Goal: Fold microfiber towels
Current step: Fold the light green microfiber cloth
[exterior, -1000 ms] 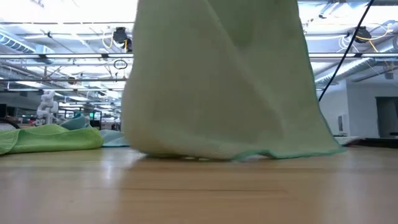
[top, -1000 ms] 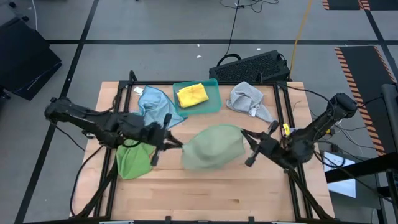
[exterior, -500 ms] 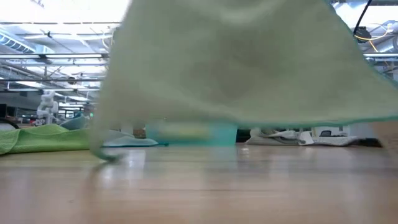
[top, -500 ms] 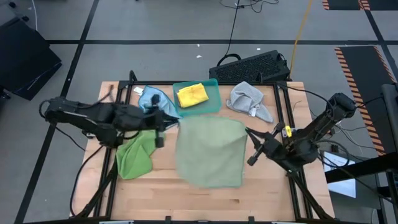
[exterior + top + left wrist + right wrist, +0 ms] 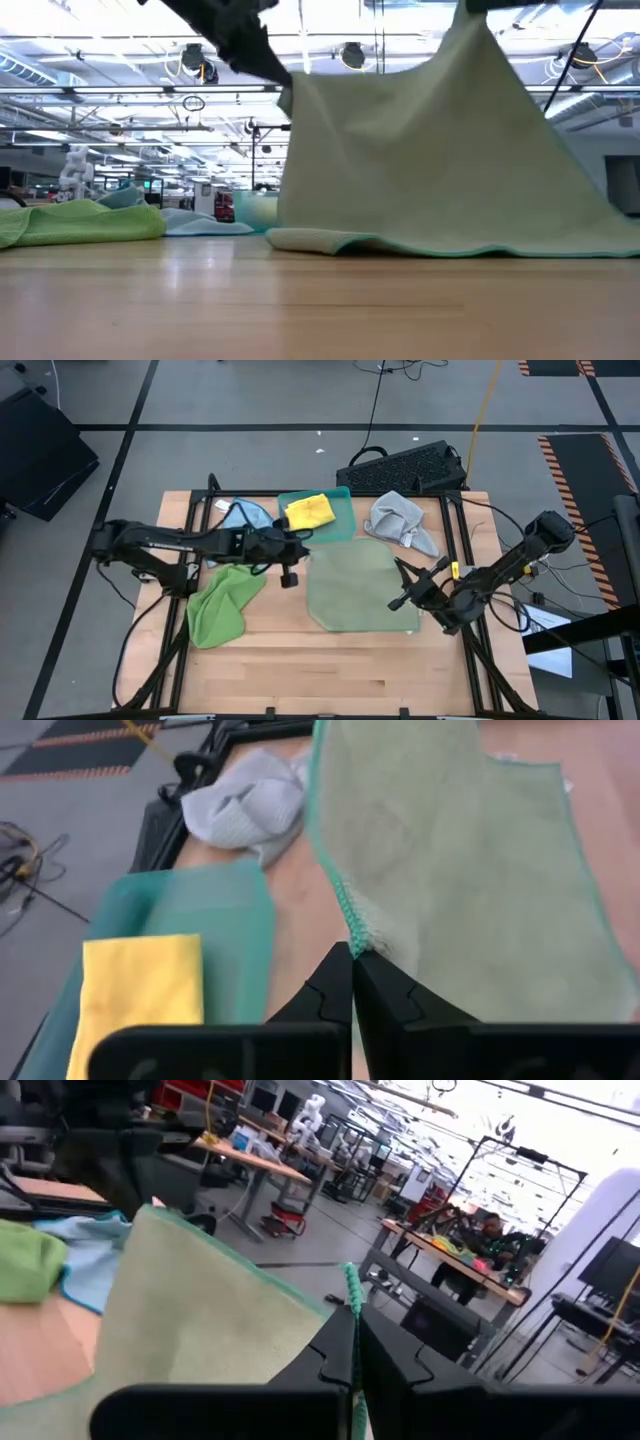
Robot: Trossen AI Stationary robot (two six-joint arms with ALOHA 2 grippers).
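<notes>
A pale green microfiber towel (image 5: 362,592) is held up at its two far corners, and its near edge (image 5: 450,246) lies on the table. My left gripper (image 5: 298,560) is shut on its far left corner. My right gripper (image 5: 404,592) is shut on its right corner. A bright green towel (image 5: 220,605) lies crumpled at the left, and a light blue one (image 5: 245,515) behind it. A yellow towel (image 5: 309,511) rests in the teal tray (image 5: 338,528). A grey towel (image 5: 400,520) lies at the far right. My left gripper pinches the towel's corner at its teal hem (image 5: 350,925) between its two fingers, slanting down from the table's left. The cloth slopes away from the fingers down to the table. My right gripper pinches the other corner at the teal hem (image 5: 350,1285) between its two fingers, coming about level from the table's right. This corner is held higher (image 5: 470,20), and the cloth hangs from it to the table.
A black box with a handle sits beyond the table's far edge. Bare wood shows along the near side of the table (image 5: 330,675). Black frame rails (image 5: 455,530) run along the table's left and right sides.
The pale green towel, bunched between the grippers a second ago, has swung toward the near edge and spread out; its near edge now lies on the table. My left gripper has gone right and down with its corner. My right gripper has sunk with its corner.
</notes>
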